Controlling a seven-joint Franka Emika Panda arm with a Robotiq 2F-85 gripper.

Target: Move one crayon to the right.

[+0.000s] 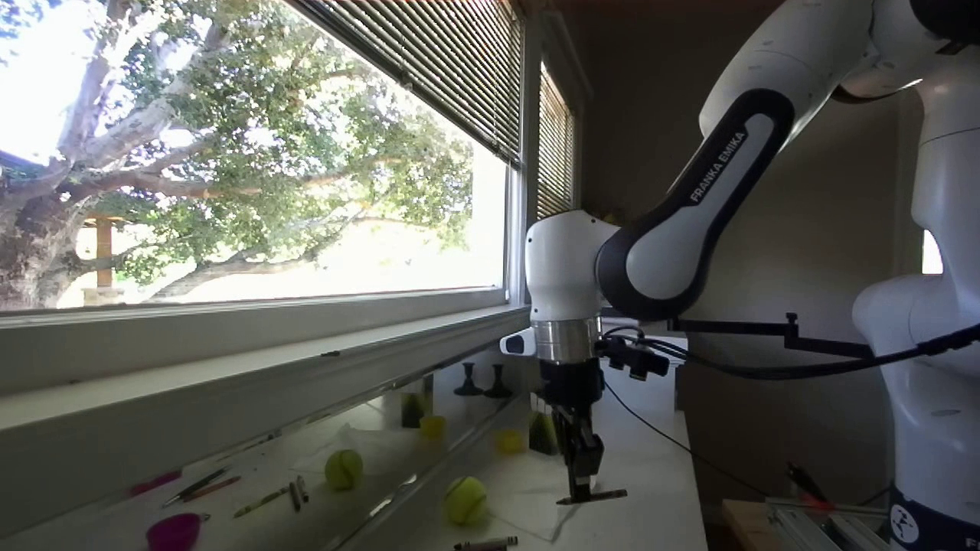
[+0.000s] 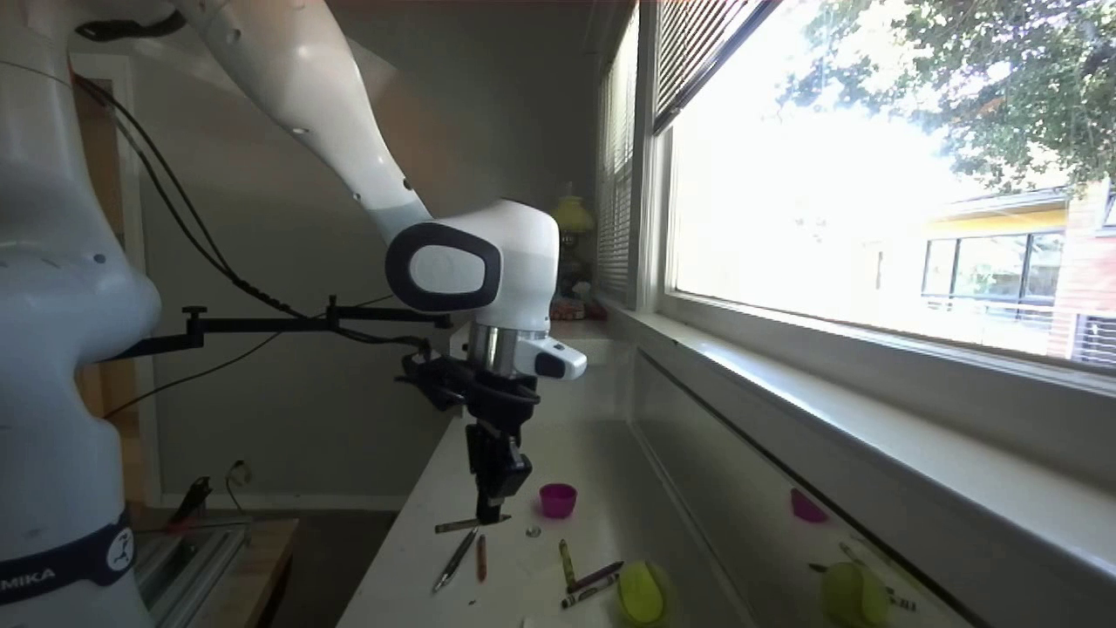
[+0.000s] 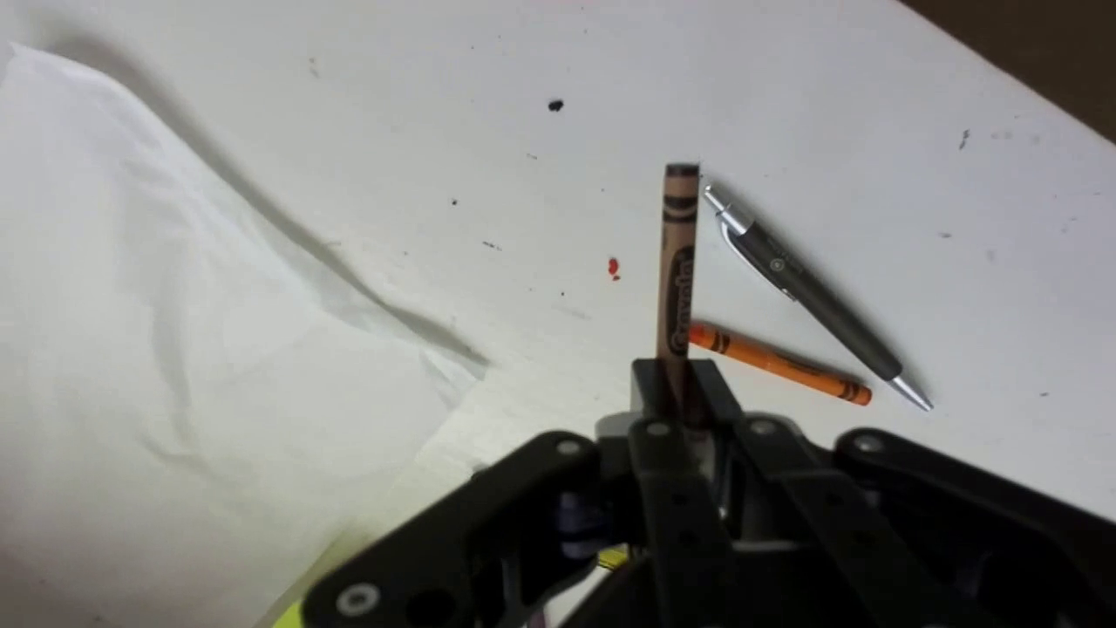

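My gripper (image 3: 684, 388) is shut on a tan-brown crayon (image 3: 678, 253), gripping it near one end so most of its length sticks out past the fingertips in the wrist view. The held crayon also shows at the fingertips in both exterior views (image 1: 610, 496) (image 2: 455, 526). It lies roughly level and appears a little above the white surface; the exact gap is hard to tell. An orange crayon (image 3: 780, 362) lies on the surface just beyond the fingers. It also shows in an exterior view (image 2: 481, 558), near a yellow crayon (image 2: 567, 563) and two darker crayons (image 2: 595, 576).
A grey pen (image 3: 815, 296) lies beside the orange crayon. A white sheet (image 3: 218, 305) spreads at left in the wrist view. A tennis ball (image 1: 465, 501), a yellow cup (image 1: 509, 441) and a pink cup (image 2: 558, 500) stand nearby. A reflective wall runs below the window sill (image 2: 785, 419).
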